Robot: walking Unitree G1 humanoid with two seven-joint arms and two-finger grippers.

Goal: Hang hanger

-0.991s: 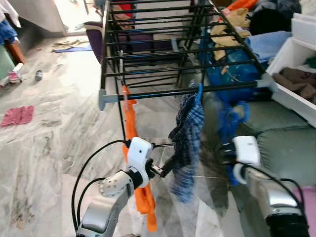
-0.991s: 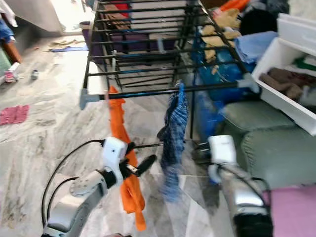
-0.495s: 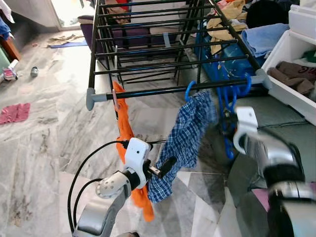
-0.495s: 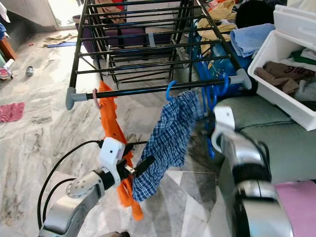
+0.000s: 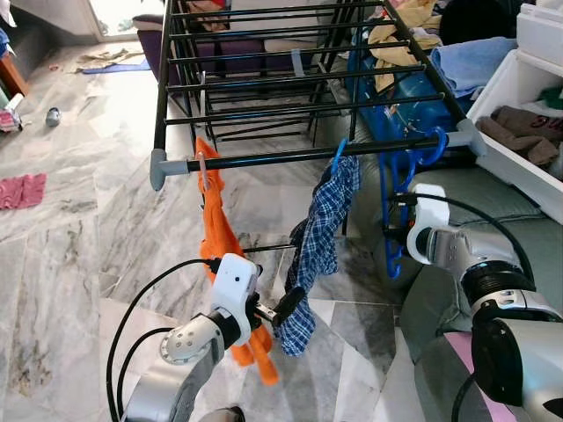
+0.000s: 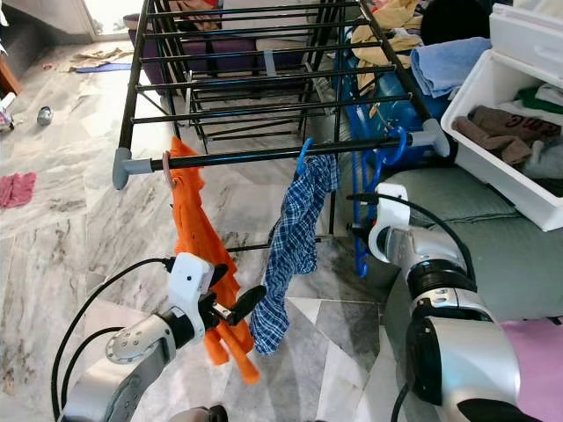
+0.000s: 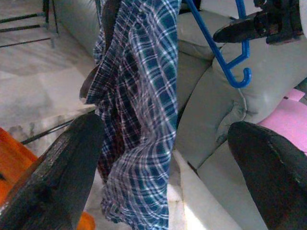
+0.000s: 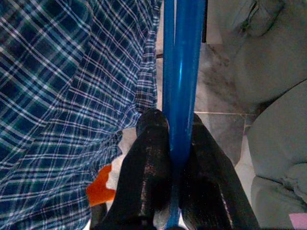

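- Marble floor [image 5: 79, 255] fills the left; a black drying rack [image 5: 264, 159] crosses the frame's top.
- Plaid shirt [image 5: 318, 237], swinging half a second ago, now hangs aslant at centre.
- Right gripper [image 8: 169, 143], fingers clamped on the blue hanger [image 8: 182, 81], has it right of centre, near the rail.
- Left gripper [image 7: 158, 143], fingers apart, flanks the shirt's hem.

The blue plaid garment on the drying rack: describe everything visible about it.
The blue plaid garment is thin woven cloth, checked in navy, teal and white. It hangs limp and bunched from a blue hanger hook on the drying rack's front rail, right of an orange garment. Its lower end reaches the left pincer, whose fingers are spread. The right pincer is closed on blue hangers right beside the cloth.
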